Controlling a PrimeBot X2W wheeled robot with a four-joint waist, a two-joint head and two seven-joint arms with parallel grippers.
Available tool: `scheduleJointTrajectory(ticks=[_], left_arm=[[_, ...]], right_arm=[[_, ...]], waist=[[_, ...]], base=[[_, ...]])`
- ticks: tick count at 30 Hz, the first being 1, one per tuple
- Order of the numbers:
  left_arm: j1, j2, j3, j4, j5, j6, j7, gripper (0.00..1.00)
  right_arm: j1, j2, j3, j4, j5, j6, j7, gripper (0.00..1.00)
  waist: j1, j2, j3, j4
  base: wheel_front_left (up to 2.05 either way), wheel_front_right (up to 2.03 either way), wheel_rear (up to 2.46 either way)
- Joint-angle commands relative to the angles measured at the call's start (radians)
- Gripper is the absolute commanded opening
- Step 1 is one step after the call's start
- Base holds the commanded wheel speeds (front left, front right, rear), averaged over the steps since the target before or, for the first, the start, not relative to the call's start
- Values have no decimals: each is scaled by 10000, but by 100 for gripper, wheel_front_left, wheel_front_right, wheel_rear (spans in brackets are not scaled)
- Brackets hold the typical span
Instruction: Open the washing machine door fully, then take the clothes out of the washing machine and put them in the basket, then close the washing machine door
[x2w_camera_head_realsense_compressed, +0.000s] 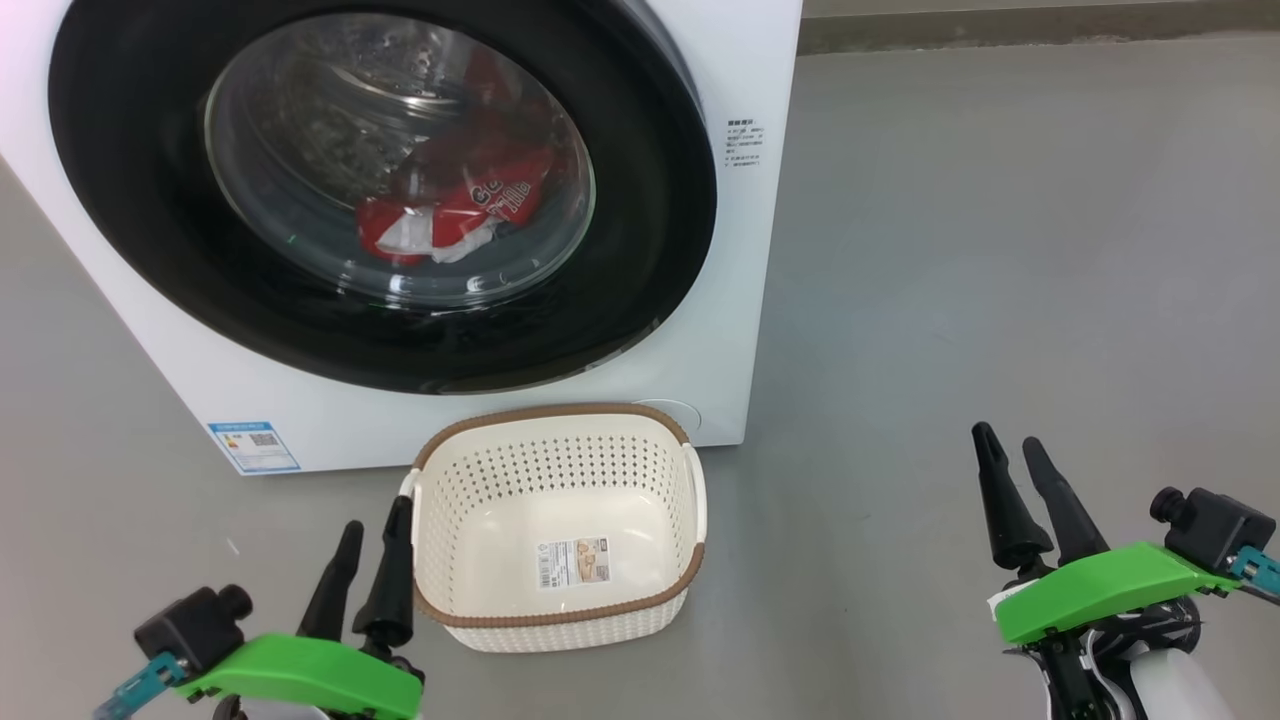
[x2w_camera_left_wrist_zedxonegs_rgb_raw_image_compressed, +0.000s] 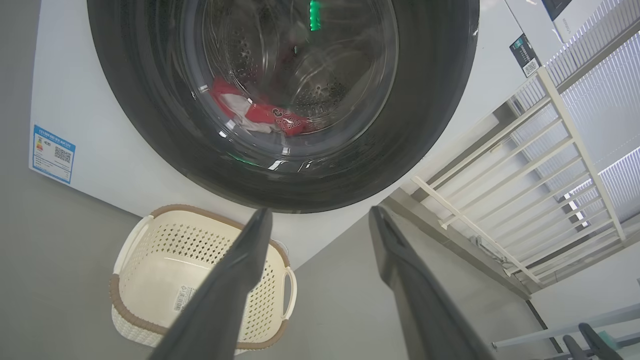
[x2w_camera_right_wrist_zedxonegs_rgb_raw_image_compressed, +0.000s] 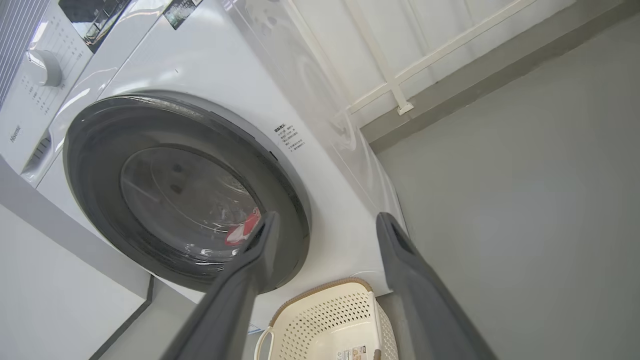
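Observation:
The white washing machine stands ahead with its round black-rimmed door shut against the front. Behind the glass lie the red-and-white clothes, also visible in the left wrist view and the right wrist view. The cream basket with a brown rim sits empty on the floor right before the machine. My left gripper hovers open beside the basket's left side. My right gripper is open out to the right over bare floor. Both hold nothing.
Grey floor stretches to the right of the machine. A white slatted rail runs along the wall past the machine's right side. A blue-and-white label marks the machine's lower left corner.

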Motion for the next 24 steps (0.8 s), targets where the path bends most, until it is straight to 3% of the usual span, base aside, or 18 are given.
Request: scheduleJointTrajectory(ticks=[1, 24], left_arm=[[-555, 128, 119, -195, 381, 111, -133, 100], [-941, 178, -263, -141, 3048, 409, -814, 100]], right_arm=[[-570, -122, 158, -365, -443, 5, -158, 100], [-745, -173, 223, -727, -3386, 6, -835, 100]], waist=[[-1, -1, 4, -11], [-1, -1, -111, -67]], base=[[0, 0, 0], [0, 0, 0]])
